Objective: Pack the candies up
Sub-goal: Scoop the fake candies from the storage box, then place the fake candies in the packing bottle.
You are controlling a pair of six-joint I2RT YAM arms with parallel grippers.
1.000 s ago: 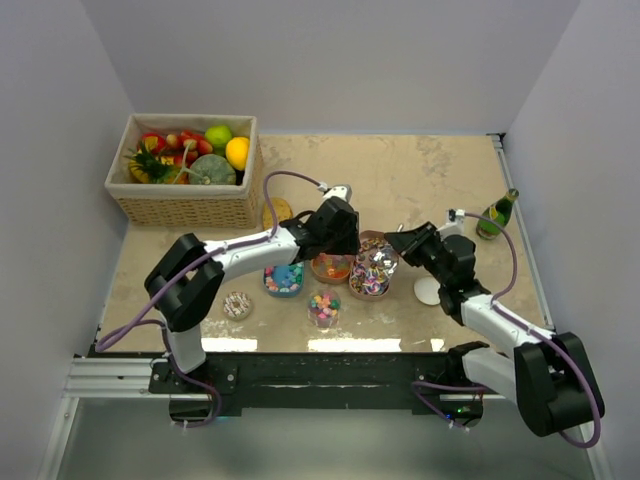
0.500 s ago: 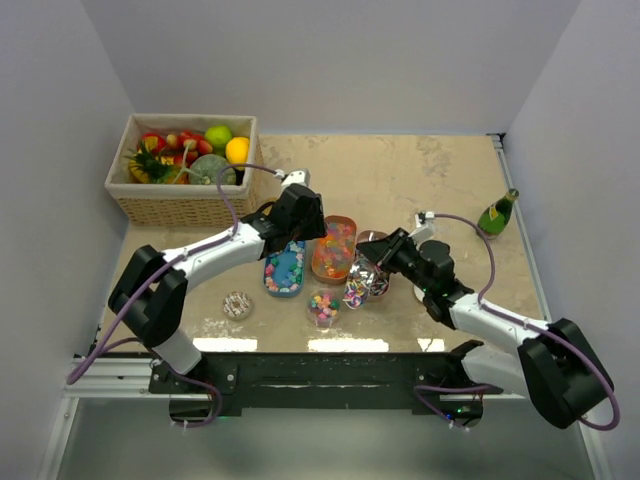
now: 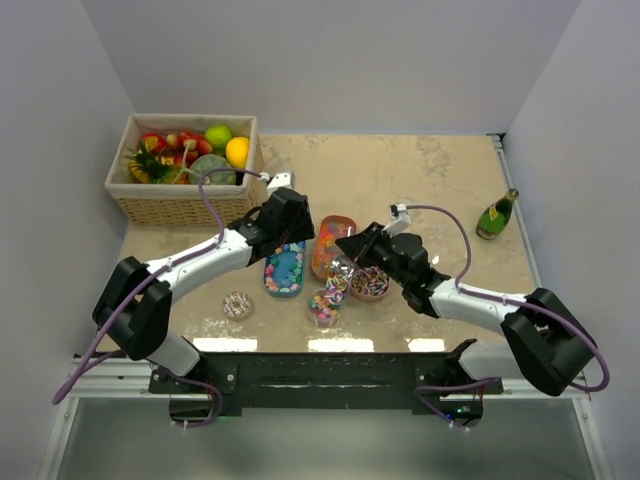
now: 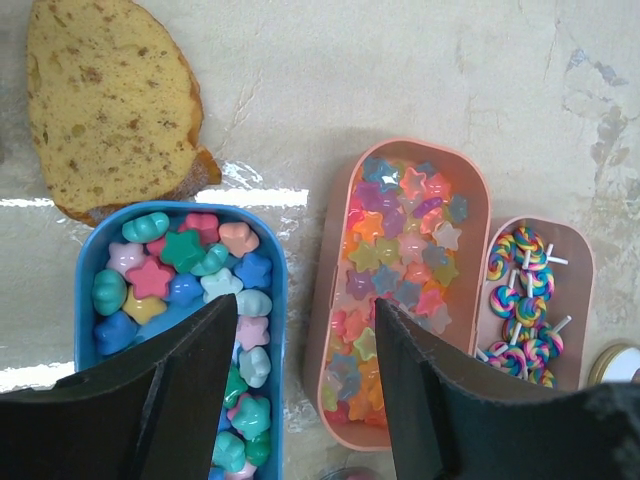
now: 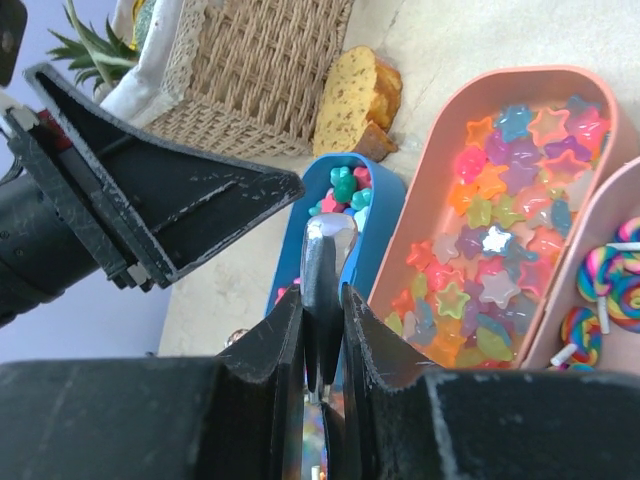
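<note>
Trouble looked likeliest from crowding. The left gripper (image 4: 305, 305) hung with its jaws apart and nothing between them, low over the seam between the blue tray (image 4: 85, 290) and the pink tray (image 4: 335, 260). The right gripper (image 5: 322, 295) had its jaws clenched on a thin metal tool (image 5: 328, 235). The tool's shiny scoop end hung by the pink trays, with the left arm's finger just beside it. A careless reach by either arm would likely knock finger against tool. A dig at a shallow tray's rim could shove or tip the tray and scatter sweets across the counter (image 3: 430, 180).

The candies sat sorted by kind. Pastel stars (image 4: 180, 270) filled the blue tray and clear gummies (image 4: 400, 250) the pink one. Swirled pieces (image 4: 525, 300) lay in a smaller pink tray (image 4: 585, 270) touching it. From above, the trays' long axes ran near-to-far, and the pink one leaned right at its far end. The stars showed no heading, and the swirled pieces' sticks pointed every which way.
</note>
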